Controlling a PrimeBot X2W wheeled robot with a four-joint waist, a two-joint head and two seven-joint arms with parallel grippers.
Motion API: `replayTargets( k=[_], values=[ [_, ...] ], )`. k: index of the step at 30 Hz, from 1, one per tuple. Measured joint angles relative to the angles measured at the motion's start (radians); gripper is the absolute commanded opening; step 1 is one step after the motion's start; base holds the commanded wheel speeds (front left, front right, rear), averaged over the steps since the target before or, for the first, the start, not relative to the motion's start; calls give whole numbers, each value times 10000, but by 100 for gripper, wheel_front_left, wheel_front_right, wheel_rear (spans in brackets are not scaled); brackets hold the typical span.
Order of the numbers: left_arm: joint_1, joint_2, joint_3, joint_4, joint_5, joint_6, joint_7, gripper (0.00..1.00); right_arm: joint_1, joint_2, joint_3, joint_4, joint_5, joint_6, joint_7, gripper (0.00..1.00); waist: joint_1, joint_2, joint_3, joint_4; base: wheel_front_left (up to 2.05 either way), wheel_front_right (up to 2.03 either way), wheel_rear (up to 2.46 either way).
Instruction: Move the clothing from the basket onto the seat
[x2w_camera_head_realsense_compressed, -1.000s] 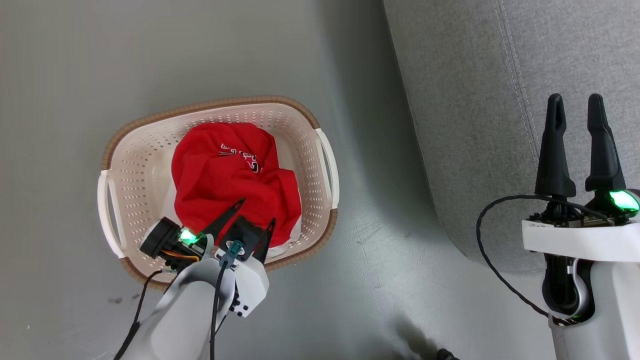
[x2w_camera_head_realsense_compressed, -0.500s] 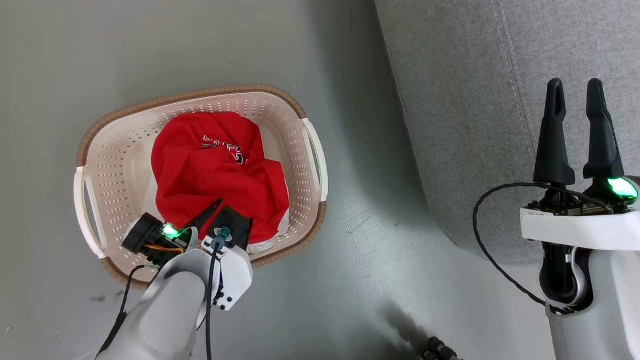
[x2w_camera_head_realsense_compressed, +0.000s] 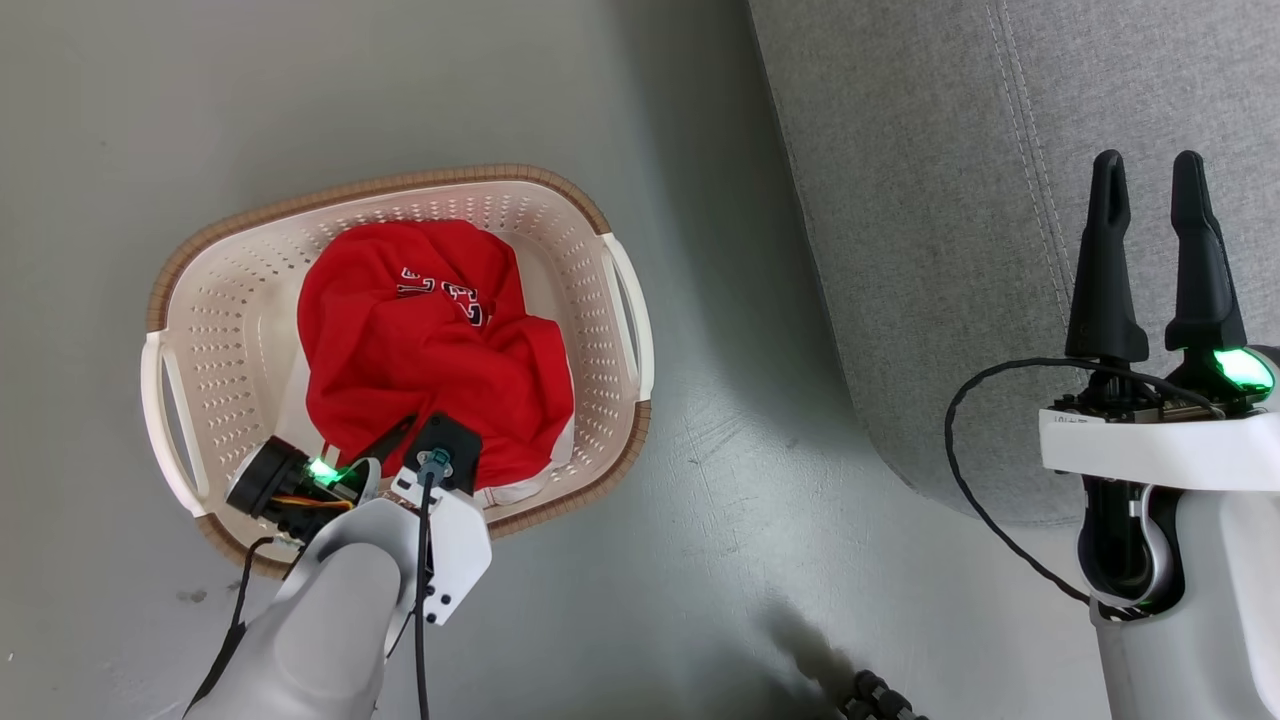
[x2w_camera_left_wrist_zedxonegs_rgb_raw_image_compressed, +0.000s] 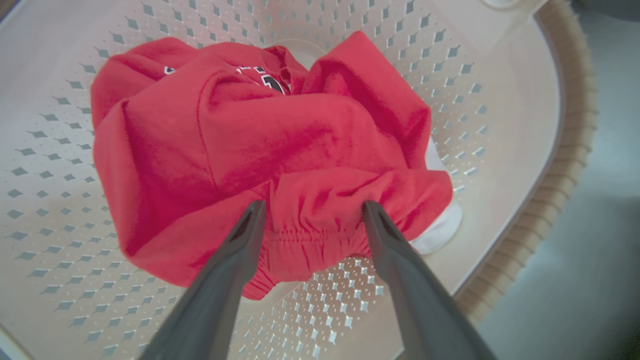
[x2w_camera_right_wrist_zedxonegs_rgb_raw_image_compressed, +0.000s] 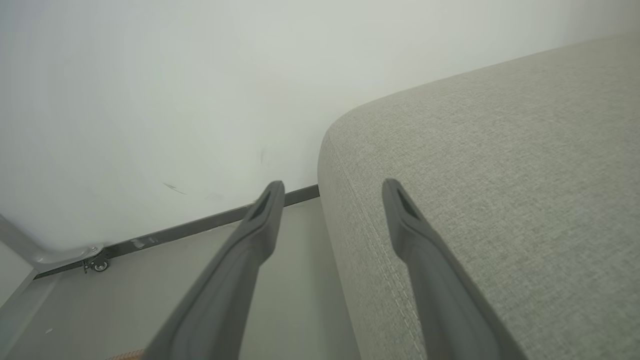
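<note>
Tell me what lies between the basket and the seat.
Bare grey floor. In the head view, the strip between the basket and the seat holds nothing but shadow.

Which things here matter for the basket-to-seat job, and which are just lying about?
Job: clothing; basket; seat; left gripper, open at the clothing.
Lying about: wall; caster at its foot; right gripper, open by the seat.

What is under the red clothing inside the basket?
A white fabric edge peeks out beneath the red clothing, resting on the basket floor. Anything deeper is covered.
</note>
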Motion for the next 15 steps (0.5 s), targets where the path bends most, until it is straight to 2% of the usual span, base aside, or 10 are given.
replayTargets(
  k=[5, 6, 7, 8, 10, 11, 12, 13, 15],
  values=[
    [-25, -4, -4, 307, -2, -13, 217, 99, -5, 0, 40, 29, 2, 0, 0, 100, 0, 0, 32, -23, 0, 0, 0],
    [-26, -4, -10, 314, -2, -13, 217, 87, -7, 0, 44, 29, 2, 0, 0, 100, 0, 0, 39, -30, 0, 0, 0],
    [-31, -6, -21, 318, -2, -15, 217, 58, -8, 0, 42, 29, 2, 0, 0, 100, 0, 0, 48, -39, 0, 0, 0],
    [-50, -10, -44, 330, -2, -48, 217, 46, -9, 0, 38, 29, 2, 0, 0, 100, 0, 0, 56, -46, 0, 0, 0],
    [-129, -33, -73, 343, -2, -105, 196, 35, -10, 0, 33, 31, 2, 0, 0, 100, 0, 0, 70, -61, 0, 0, 0],
    [-170, -46, -84, 336, -2, -125, 130, 25, -11, 0, 33, 31, 2, 0, 0, 100, 0, 0, 74, -67, 0, 0, 0],
    [-199, -61, -94, 332, -2, -134, 67, 9, -12, 0, 31, 35, 2, 0, 0, 100, 0, 0, 77, -73, 0, 0, 0],
    [-220, -81, -105, 334, -2, -136, 63, 0, -13, 0, 27, 40, 2, 0, 0, 100, 0, 0, 77, -79, 0, 0, 0],
    [-228, -104, -121, 347, -2, -171, 50, 0, -15, 0, 25, 46, 2, 0, 0, 100, 0, 0, 68, -88, 0, 0, 0]
  ],
)
